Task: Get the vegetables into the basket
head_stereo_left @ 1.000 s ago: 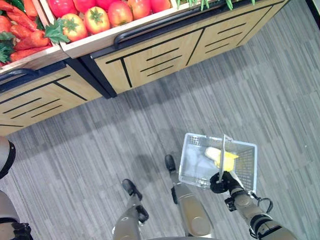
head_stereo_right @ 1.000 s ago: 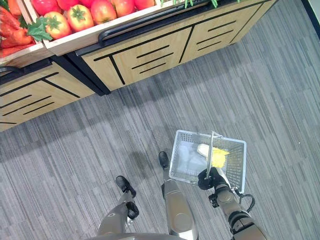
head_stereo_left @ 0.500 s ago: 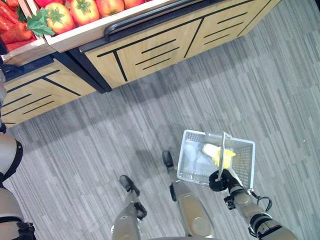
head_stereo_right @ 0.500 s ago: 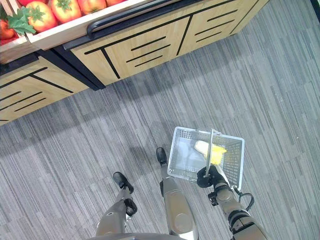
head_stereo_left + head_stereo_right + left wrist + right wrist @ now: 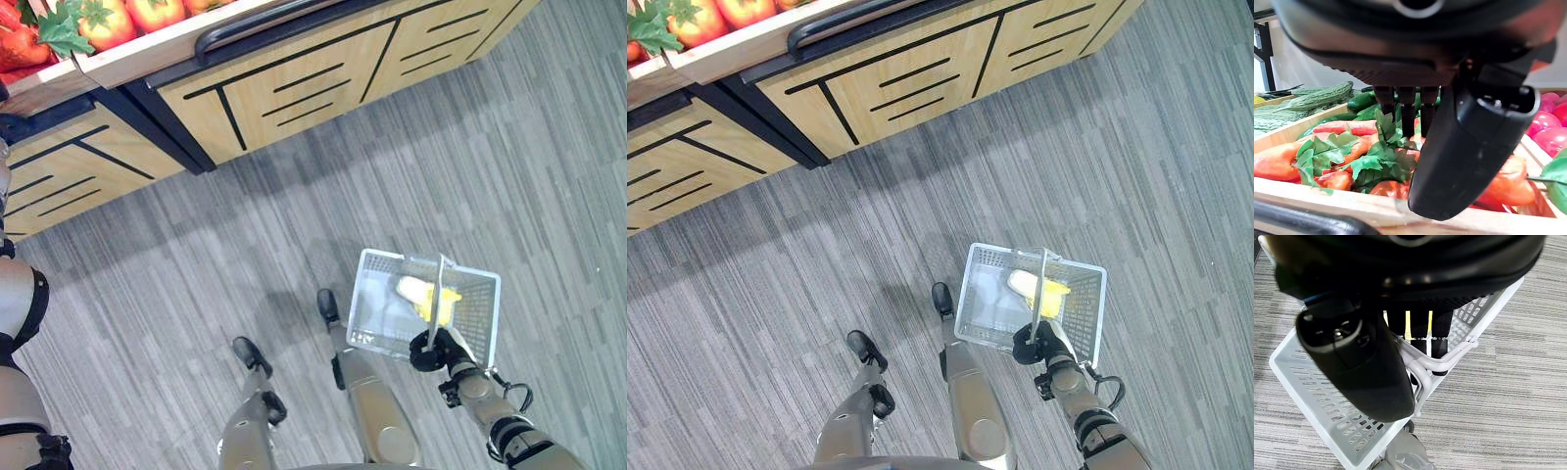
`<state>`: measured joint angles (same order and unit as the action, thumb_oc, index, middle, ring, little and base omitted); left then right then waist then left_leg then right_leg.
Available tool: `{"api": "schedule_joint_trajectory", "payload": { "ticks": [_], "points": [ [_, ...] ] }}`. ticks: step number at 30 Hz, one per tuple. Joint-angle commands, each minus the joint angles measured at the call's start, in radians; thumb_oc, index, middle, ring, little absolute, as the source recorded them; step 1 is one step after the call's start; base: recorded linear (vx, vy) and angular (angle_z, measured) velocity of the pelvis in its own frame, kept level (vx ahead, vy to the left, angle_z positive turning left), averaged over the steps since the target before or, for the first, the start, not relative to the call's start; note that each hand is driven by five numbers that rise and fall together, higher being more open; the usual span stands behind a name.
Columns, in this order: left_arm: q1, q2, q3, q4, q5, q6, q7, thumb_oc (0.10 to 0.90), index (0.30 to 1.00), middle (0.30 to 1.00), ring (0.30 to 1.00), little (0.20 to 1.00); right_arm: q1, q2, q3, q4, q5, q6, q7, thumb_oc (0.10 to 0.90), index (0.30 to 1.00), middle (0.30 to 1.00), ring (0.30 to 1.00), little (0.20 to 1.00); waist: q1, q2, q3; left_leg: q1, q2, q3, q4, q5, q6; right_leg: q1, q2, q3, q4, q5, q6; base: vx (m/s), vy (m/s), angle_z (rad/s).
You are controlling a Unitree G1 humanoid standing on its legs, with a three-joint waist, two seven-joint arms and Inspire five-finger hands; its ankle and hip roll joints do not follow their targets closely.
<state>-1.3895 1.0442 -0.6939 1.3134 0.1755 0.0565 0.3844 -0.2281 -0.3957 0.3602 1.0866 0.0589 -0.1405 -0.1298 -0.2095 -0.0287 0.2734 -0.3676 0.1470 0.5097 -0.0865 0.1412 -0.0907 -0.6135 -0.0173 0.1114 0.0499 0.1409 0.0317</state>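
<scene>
**Basket carried low on the right, left hand poised over the carrot crate**

The right hand (image 5: pixel 434 350) curls its fingers round the grey handle (image 5: pixel 1437 363) of the white basket (image 5: pixel 370 333), so the basket hangs beside the robot, above the grey floor (image 5: pixel 196 274), its open top facing up and ready to take produce. Carrying it by the handle leaves the other arm free for picking. A white-and-yellow leafy cabbage already lies inside, toward the basket's far right corner.

The left hand (image 5: pixel 1469 142) hangs over the near edge of a wooden crate (image 5: pixel 1352 205) on the produce stand (image 5: pixel 284 88), its fingers (image 5: pixel 1406 110) straight and pointing nearly level toward the orange-red carrots (image 5: pixel 1276 161) with green leafy tops (image 5: pixel 1376 164); it holds nothing. In my judgement it is lined up for the next pick. Green cucumbers (image 5: pixel 1359 100) lie in the section behind the carrots, and tomatoes (image 5: pixel 103 22) fill the compartment toward the stand's right.

The thumb hides much of the crate's middle. In the head views the stand's top is cut off at the upper edge, so most of the produce is out of frame. The cabbage's lower end is masked by the handle, and a pale patch beside it on the basket floor is hard to identify.
</scene>
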Motion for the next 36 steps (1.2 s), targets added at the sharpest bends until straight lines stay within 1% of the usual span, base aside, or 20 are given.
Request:
{"api": "schedule_joint_trajectory", "payload": {
  "ticks": [1, 11, 15, 23, 24, 26, 27, 28, 29, 30, 31, 32, 33, 36],
  "points": [
    [-0.01, 0.064, 0.03, 0.036, -0.001, 0.014, 0.028, 0.4, 0.3, 0.3, 0.3, 0.3, 0.103, 0.001, 0.069, 0.07, 0.004, 0.036, 0.031, 0.4, 0.3, 0.3, 0.3, 0.3, -0.01, 0.016, -0.041, -0.018, 0.026, -0.086, -0.001, -0.011, -0.078, 0.059, -0.025, 0.005, -0.122, 0.096, 0.147, 0.0, 0.0, 0.0],
    [0.004, 0.054, 0.042, 0.017, -0.005, 0.011, 0.026, 0.4, 0.3, 0.3, 0.3, 0.3, 0.106, -0.003, 0.067, 0.069, 0.004, 0.039, 0.034, 0.4, 0.3, 0.3, 0.3, 0.3, -0.004, 0.014, -0.042, -0.026, 0.027, -0.096, -0.001, -0.009, -0.078, 0.057, -0.021, -0.001, -0.124, 0.093, 0.143, 0.0, 0.0, 0.0],
    [-0.005, 0.057, 0.047, 0.002, -0.021, 0.002, 0.04, 0.4, 0.3, 0.3, 0.3, 0.3, 0.109, -0.001, 0.071, 0.071, -0.001, 0.039, 0.036, 0.4, 0.3, 0.3, 0.3, 0.3, 0.0, 0.013, -0.044, -0.023, 0.027, -0.097, -0.001, -0.009, -0.078, 0.06, -0.019, -0.003, -0.124, 0.092, 0.142, 0.0, 0.0, 0.0],
    [-0.044, 0.096, 0.027, -0.035, -0.044, -0.014, 0.073, 0.4, 0.3, 0.3, 0.3, 0.3, 0.125, -0.01, 0.071, 0.082, -0.015, 0.044, 0.04, 0.4, 0.3, 0.3, 0.3, 0.3, 0.01, 0.02, -0.069, 0.01, 0.031, -0.102, -0.001, -0.016, -0.081, 0.095, -0.022, -0.009, -0.124, 0.081, 0.141, 0.0, 0.002, 0.0],
    [-0.049, 0.103, 0.018, -0.037, -0.037, -0.017, 0.069, 0.4, 0.3, 0.3, 0.3, 0.3, 0.127, -0.012, 0.07, 0.087, -0.021, 0.045, 0.04, 0.4, 0.3, 0.3, 0.3, 0.3, 0.011, 0.024, -0.08, 0.023, 0.028, -0.104, -0.001, -0.019, -0.079, 0.108, -0.023, -0.011, -0.123, 0.08, 0.14, 0.0, 0.0, 0.0],
    [-0.052, 0.108, 0.013, -0.037, -0.033, -0.017, 0.068, 0.4, 0.3, 0.3, 0.3, 0.3, 0.128, -0.015, 0.07, 0.088, -0.024, 0.046, 0.041, 0.4, 0.3, 0.3, 0.3, 0.3, 0.011, 0.025, -0.085, 0.028, 0.027, -0.104, -0.001, -0.02, -0.079, 0.114, -0.024, -0.01, -0.123, 0.079, 0.14, 0.02, 0.008, -0.01],
    [-0.072, 0.118, -0.012, -0.032, -0.015, -0.016, 0.059, 0.4, 0.3, 0.3, 0.3, 0.3, 0.133, -0.02, 0.067, 0.096, -0.03, 0.048, 0.046, 0.4, 0.3, 0.3, 0.3, 0.3, 0.011, 0.031, -0.105, 0.043, 0.025, -0.103, -0.001, -0.025, -0.078, 0.129, -0.026, -0.011, -0.123, 0.077, 0.141, -0.04, -0.044, -0.03],
    [-0.086, 0.124, -0.029, -0.029, -0.007, -0.02, 0.052, 0.4, 0.3, 0.3, 0.3, 0.3, 0.141, -0.02, 0.067, 0.104, -0.038, 0.048, 0.052, 0.4, 0.3, 0.3, 0.3, 0.3, 0.007, 0.025, -0.111, 0.043, 0.024, -0.092, -0.001, 0.005, -0.07, 0.127, -0.026, -0.014, -0.116, 0.095, 0.134, 0.05, 0.007, -0.02],
    [-0.088, 0.123, -0.032, -0.03, -0.007, -0.02, 0.051, 0.4, 0.3, 0.3, 0.3, 0.3, 0.141, -0.019, 0.066, 0.105, -0.038, 0.049, 0.052, 0.4, 0.3, 0.3, 0.3, 0.3, 0.012, 0.031, -0.118, 0.052, 0.024, -0.104, -0.001, -0.026, -0.078, 0.141, -0.027, -0.012, -0.124, 0.075, 0.142, 0.0, 0.0, 0.0],
    [-0.093, 0.125, -0.037, -0.031, -0.004, -0.022, 0.051, 0.4, 0.3, 0.3, 0.3, 0.3, 0.144, -0.021, 0.065, 0.107, -0.04, 0.049, 0.052, 0.4, 0.3, 0.3, 0.3, 0.3, 0.012, 0.032, -0.122, 0.056, 0.022, -0.105, -0.001, -0.027, -0.077, 0.144, -0.028, -0.012, -0.124, 0.073, 0.141, 0.0, 0.0, 0.0],
    [-0.1, 0.128, -0.044, -0.031, -0.001, -0.022, 0.052, 0.4, 0.3, 0.3, 0.3, 0.3, 0.145, -0.023, 0.064, 0.108, -0.042, 0.049, 0.052, 0.4, 0.3, 0.3, 0.3, 0.3, 0.008, 0.026, -0.119, 0.05, 0.021, -0.094, -0.001, 0.003, -0.07, 0.135, -0.029, -0.017, -0.116, 0.093, 0.134, 0.0, 0.0, 0.0],
    [-0.105, 0.13, -0.048, -0.034, 0.003, -0.023, 0.05, 0.4, 0.3, 0.3, 0.3, 0.3, 0.148, -0.024, 0.061, 0.111, -0.044, 0.049, 0.052, 0.4, 0.3, 0.3, 0.3, 0.3, 0.012, 0.035, -0.133, 0.064, 0.019, -0.107, -0.001, -0.029, -0.076, 0.152, -0.03, -0.015, -0.124, 0.072, 0.141, -0.07, -0.046, 0.02],
    [-0.108, 0.13, -0.051, -0.032, 0.003, -0.023, 0.051, 0.4, 0.3, 0.3, 0.3, 0.3, 0.148, -0.025, 0.06, 0.113, -0.047, 0.05, 0.051, 0.4, 0.3, 0.3, 0.3, 0.3, 0.008, 0.028, -0.129, 0.058, 0.019, -0.095, -0.001, 0.003, -0.069, 0.143, -0.031, -0.018, -0.117, 0.091, 0.133, 0.03, 0.01, 0.02],
    [-0.117, 0.132, -0.06, -0.036, 0.003, -0.027, 0.048, 0.4, 0.3, 0.3, 0.3, 0.3, 0.153, -0.026, 0.057, 0.12, -0.049, 0.053, 0.053, 0.4, 0.3, 0.3, 0.3, 0.3, 0.009, 0.03, -0.138, 0.067, 0.017, -0.096, -0.001, 0.001, -0.068, 0.152, -0.034, -0.019, -0.118, 0.087, 0.132, -0.02, -0.006, 0.02]
  ]
}}
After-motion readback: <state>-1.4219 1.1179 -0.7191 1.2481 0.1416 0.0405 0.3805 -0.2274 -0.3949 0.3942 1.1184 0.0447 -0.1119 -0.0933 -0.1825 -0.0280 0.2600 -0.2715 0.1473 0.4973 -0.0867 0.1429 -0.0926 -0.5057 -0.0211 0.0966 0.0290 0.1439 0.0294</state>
